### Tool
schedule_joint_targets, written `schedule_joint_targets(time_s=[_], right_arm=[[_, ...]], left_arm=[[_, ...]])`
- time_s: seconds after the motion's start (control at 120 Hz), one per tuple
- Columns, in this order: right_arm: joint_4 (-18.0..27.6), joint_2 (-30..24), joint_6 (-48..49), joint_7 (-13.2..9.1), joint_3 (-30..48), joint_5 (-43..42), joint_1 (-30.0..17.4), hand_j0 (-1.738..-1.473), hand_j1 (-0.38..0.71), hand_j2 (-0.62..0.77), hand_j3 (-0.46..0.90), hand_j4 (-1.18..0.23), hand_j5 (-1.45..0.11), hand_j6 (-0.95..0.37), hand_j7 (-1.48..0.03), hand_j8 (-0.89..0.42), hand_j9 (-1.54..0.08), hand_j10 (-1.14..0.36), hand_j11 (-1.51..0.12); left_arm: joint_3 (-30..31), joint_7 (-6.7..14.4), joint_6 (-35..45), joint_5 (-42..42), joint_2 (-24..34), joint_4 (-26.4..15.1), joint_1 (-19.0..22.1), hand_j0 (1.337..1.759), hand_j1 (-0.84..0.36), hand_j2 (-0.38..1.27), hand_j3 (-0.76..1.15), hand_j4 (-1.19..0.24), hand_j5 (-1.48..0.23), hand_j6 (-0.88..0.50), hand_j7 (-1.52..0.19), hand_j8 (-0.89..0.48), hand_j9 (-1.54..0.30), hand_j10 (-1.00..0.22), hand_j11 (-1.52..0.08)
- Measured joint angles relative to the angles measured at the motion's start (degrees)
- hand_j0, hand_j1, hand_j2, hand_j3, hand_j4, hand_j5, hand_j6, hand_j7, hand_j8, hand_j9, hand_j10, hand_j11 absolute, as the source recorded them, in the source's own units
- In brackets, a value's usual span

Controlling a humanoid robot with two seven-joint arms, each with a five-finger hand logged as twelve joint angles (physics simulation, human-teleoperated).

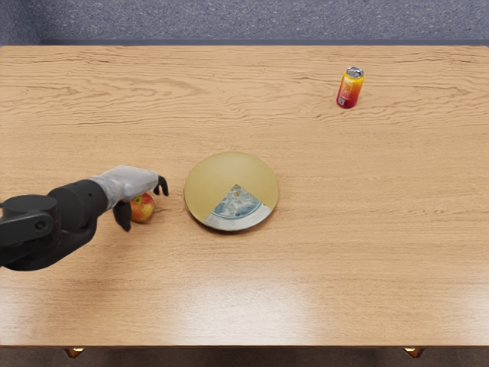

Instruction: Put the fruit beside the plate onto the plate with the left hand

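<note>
AT THE TABLE [321, 252]: The humanoid's left hand [131, 187], its arm reaching in from the left edge, cups a red-and-yellow apple [143, 208] that sits on the wood just left of a round, mustard-coloured plate [221, 180]. The dark thumb [122, 216] is set against the fruit's near-left side and the fingertips [162, 186] curl down over its far-right side, so the hand appears spread around the apple rather than closed. The fruit looks to be resting on the table, not lifted. The plate lies flat near the table's middle, with a blue-grey wedge on its near-right part and nothing else on it. A red-and-yellow drink can [350, 88] stands upright well apart, toward the far right. The right arm is out of view.

The apple should prove a firm, fairly light load, rigid enough to take a steady squeeze without yielding. Its smooth, rounded skin is the likelier trouble: a grip set too high could let it roll or slip out sideways. The safest hold is probably across its widest part, thumb opposing the fingers. The carry to the plate is short, and a low release would help, since a round fruit may roll on the shallow dish.
</note>
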Motion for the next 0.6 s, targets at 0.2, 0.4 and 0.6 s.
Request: schedule_joint_targets(time_s=[0.2, 0.4, 0.6], right_arm=[[0.0, 0.0, 0.0, 0.0, 0.0, 0.0, 0.0, -1.658, -0.31, -0.01, 0.00, -0.03, -0.04, -0.03, -0.04, -0.03, -0.04, -0.03, -0.04], [0.0, 0.0, 0.0, 0.0, 0.0, 0.0, 0.0, -1.658, -0.31, -0.01, 0.00, -0.03, -0.04, -0.03, -0.04, -0.03, -0.04, -0.03, -0.04], [0.0, 0.0, 0.0, 0.0, 0.0, 0.0, 0.0, -1.658, -0.31, -0.01, 0.00, -0.03, -0.04, -0.03, -0.04, -0.03, -0.04, -0.03, -0.04]], left_arm=[[0.0, 0.0, 0.2, 0.7, 0.1, 0.2, 1.0, 1.658, -0.14, 0.09, 0.00, -0.41, -0.53, -0.41, -0.53, -0.41, -0.53, -0.41, -0.53], [0.0, 0.0, 0.2, 0.9, 0.1, 0.4, 1.3, 1.657, -0.26, 0.13, 0.00, -0.53, -0.68, -0.47, -0.68, -0.50, -0.68, -0.53, -0.68], [0.0, 0.1, -0.1, 1.1, 0.2, 0.5, 1.7, 1.647, -0.36, 0.33, 0.00, -0.56, -0.97, -0.33, -0.98, -0.37, -0.99, -0.66, -0.99]])
